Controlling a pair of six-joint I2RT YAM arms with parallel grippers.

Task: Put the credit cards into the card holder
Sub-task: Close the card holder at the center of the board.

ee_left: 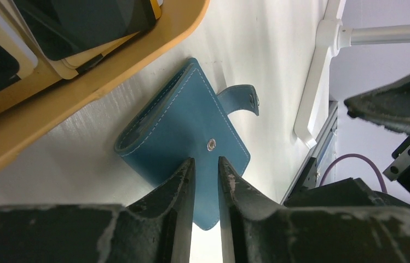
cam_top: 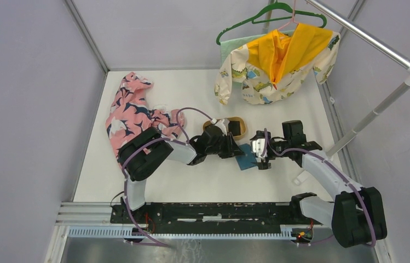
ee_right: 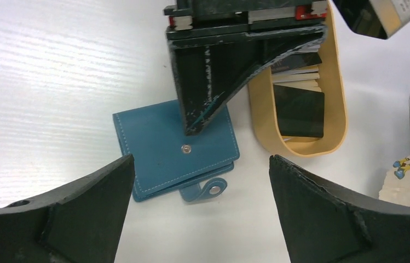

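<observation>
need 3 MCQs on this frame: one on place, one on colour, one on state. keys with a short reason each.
1. Where are the cards?
A) in the wooden tray
B) inside the wallet
C) on the floor

2. What colour is the wallet?
A) red
B) teal-blue
C) black

3. How is the right tool?
A) shut on a card
B) shut on the wallet
C) open, holding nothing

Key:
1 A: the cards lie stacked in the wooden tray, beside the folded wallet.
2 B: both wrist views show the wallet as teal-blue with pale stitching.
3 C: the right wrist view shows its fingers wide apart with nothing between them.
</observation>
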